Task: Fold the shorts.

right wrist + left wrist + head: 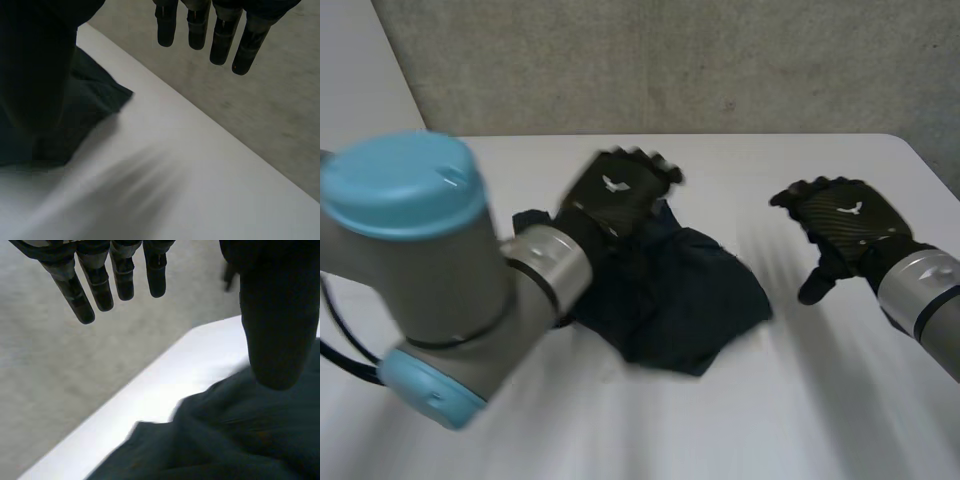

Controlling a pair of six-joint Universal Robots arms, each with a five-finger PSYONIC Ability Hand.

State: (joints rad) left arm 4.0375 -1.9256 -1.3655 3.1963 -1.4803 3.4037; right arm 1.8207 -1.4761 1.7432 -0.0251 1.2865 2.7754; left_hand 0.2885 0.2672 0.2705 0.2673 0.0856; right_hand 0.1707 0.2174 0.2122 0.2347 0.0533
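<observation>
Fingers (658,168) of the left hand (615,195) stretch loosely toward the far edge of the tabletop (650,430) in the head view, holding nothing. The hand hovers over the left part of the dark navy shorts (685,300), which lie crumpled about mid-tabletop. The right hand (845,225) is apart from the shorts, toward the right edge, its fingers spread and empty.

In the left wrist view, the left hand's fingers (100,290) hang straight and wide of the thumb (275,330). The rumpled shorts (225,440) lie under the thumb, near the tabletop's edge.

In the right wrist view, the right hand's fingers (220,40) are straight and wide of the thumb (35,65), over bare tabletop (200,190). A corner of the shorts (95,100) lies beside the thumb.
</observation>
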